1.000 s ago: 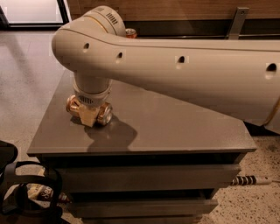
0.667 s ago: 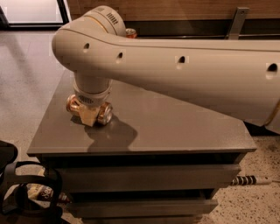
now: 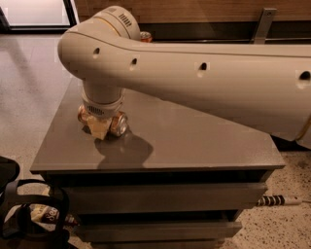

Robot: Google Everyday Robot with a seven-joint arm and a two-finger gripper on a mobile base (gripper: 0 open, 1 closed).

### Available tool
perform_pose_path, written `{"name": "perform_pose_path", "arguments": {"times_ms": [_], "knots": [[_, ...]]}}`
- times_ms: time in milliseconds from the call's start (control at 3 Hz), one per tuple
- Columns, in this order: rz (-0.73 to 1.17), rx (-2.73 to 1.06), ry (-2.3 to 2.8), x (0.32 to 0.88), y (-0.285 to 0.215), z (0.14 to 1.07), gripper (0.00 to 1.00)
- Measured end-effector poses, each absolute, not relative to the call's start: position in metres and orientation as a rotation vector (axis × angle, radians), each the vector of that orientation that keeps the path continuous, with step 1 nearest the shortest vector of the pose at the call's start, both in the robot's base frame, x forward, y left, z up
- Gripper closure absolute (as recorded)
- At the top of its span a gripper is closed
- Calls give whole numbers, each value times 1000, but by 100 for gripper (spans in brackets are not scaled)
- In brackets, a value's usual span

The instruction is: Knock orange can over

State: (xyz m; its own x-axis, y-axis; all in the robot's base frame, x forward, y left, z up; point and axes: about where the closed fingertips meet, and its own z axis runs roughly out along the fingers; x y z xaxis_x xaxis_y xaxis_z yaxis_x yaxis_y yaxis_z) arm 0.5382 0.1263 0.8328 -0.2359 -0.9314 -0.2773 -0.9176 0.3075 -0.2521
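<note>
Gripper (image 3: pixel 99 129) sits atop orange can (image 3: pixel 118 124) at desk's (image 3: pixel 194 141) left side — can's sideways, prob. toppled; grip state I can't tell.

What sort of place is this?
Probably an office or lab: grey drawer cabinet, speckled polished floor, wood-panelled back wall. The gripper is low over the cabinet top, at the golden-orange metal can.

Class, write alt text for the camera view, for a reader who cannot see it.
A cream robot arm reaches down, its hand at a golden-orange can that seems to lie on its side on the left of a grey cabinet top. A second can peeks out behind the arm.
</note>
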Motion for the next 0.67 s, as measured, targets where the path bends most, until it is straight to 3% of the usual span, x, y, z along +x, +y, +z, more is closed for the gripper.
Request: {"name": "perform_pose_path", "arguments": {"times_ms": [667], "knots": [[-52, -1653, 2208, 538, 126, 833, 0]]}}
